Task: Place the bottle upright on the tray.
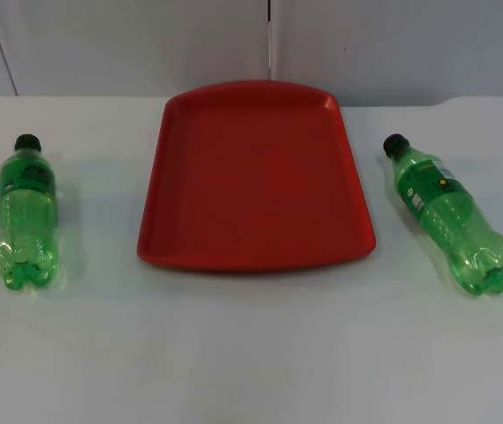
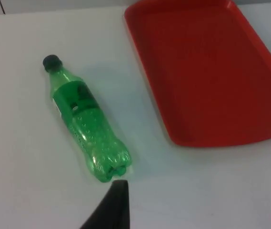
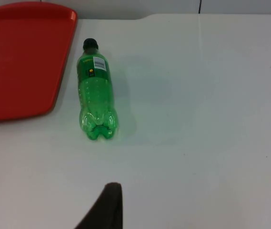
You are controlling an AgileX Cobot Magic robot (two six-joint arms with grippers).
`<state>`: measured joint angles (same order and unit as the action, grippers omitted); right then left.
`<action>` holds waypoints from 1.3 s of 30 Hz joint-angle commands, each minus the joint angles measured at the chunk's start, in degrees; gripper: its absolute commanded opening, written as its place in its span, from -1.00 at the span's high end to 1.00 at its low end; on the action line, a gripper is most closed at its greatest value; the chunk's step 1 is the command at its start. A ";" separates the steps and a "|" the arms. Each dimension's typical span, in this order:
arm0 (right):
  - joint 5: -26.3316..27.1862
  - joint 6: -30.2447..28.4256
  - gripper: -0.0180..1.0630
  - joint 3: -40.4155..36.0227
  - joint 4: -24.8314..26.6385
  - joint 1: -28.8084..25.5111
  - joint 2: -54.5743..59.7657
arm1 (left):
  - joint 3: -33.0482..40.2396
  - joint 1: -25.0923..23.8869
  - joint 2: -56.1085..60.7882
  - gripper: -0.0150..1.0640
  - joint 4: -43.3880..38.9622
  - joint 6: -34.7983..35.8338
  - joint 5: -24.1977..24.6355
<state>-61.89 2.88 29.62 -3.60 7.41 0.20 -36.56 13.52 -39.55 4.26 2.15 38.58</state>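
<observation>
My left gripper (image 2: 114, 207) hangs above the table (image 1: 251, 353), its one visible black fingertip just short of the base of the left bottle (image 2: 85, 121). I cannot tell how far its fingers are spread, and it has nothing in its grasp. My right gripper (image 3: 107, 205) also hangs over bare table, well back from the right bottle (image 3: 95, 93); again I see a single fingertip, so I cannot tell its opening, and it holds nothing.

From the top view, the left bottle (image 1: 26, 216) lies on its side on the table, green with a black cap, cap toward the wall (image 1: 145, 44) and base toward me, apart from the tray's left edge. The right bottle (image 1: 450, 216) also lies on its side, cap toward the wall, its base angled away from the tray; a white label patch shows near its neck. The red tray (image 1: 154, 212) sits flat between the two bottles, touching neither, its far edge near the wall. Nothing rests on it.
</observation>
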 commanded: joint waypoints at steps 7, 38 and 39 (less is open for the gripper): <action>0.06 0.07 -0.97 -0.10 -0.26 -0.40 -0.20 | -9.01 0.09 -13.54 -0.97 -0.15 0.27 -2.24; 0.06 -0.05 -0.97 -0.10 -0.25 -0.40 -0.20 | -45.28 -8.29 -51.54 -0.97 -3.60 8.15 15.60; 0.06 -0.05 -0.97 -0.10 -0.25 -0.40 -0.20 | -45.28 -8.29 -51.54 -0.97 -3.60 8.15 15.60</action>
<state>-61.89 2.88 29.62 -3.60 7.41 0.20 -81.17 5.50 -90.60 -0.70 11.14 53.23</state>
